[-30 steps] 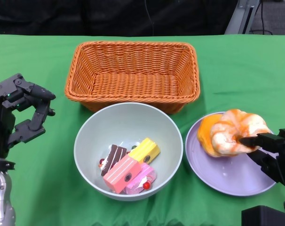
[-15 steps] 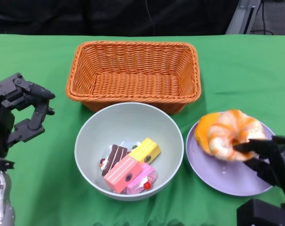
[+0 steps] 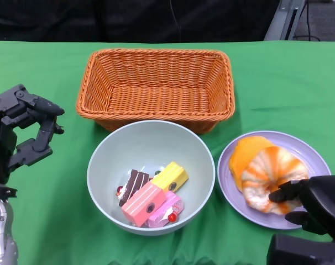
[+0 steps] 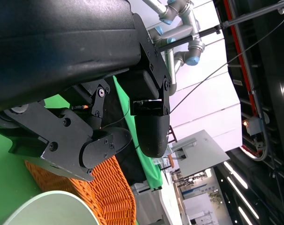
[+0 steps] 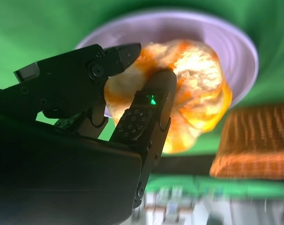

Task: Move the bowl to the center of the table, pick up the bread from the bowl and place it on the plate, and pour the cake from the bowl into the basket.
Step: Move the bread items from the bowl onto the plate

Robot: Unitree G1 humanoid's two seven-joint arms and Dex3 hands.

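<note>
We find no readable text, label, brand, number or sign in any view: nothing we can make out on the things on the bench, on the hands, or in the blurred room behind.

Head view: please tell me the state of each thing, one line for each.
basket: empty, upright.
bowl: upright, holds cake pieces.
plate: holds the bread.
bread: on the plate, being released by right hand.
left hand: holds nothing, fingers closed.
</note>
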